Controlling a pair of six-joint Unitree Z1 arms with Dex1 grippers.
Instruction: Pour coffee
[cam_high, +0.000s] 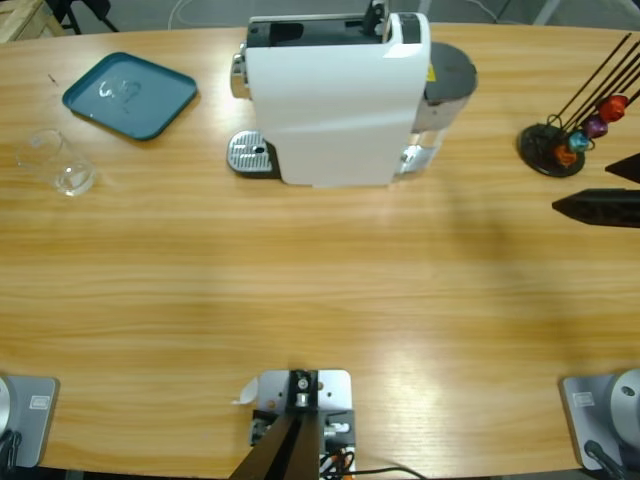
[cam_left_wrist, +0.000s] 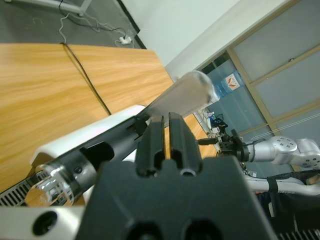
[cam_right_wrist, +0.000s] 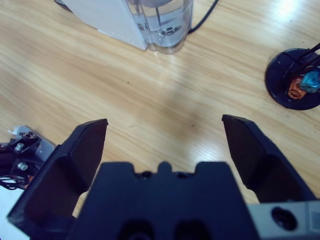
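The white coffee machine (cam_high: 335, 100) stands at the table's far middle, with its silver lever (cam_left_wrist: 182, 95) raised. My left gripper (cam_left_wrist: 167, 127) is on top of the machine (cam_high: 375, 15), shut, its tips at the lever's base. My right gripper (cam_right_wrist: 165, 125) hangs open over bare wood at the right edge (cam_high: 590, 190), with nothing between its jaws. A clear glass cup (cam_high: 58, 165) stands alone at the far left. No coffee shows in it or anywhere else.
A teal tray (cam_high: 130, 95) lies at the back left. A black capsule stand (cam_high: 555, 145) (cam_right_wrist: 295, 80) with coloured capsules is at the right, close to my right gripper. The machine's clear water tank (cam_right_wrist: 165, 22) faces that gripper, and its metal drip grate (cam_high: 250, 155) faces left.
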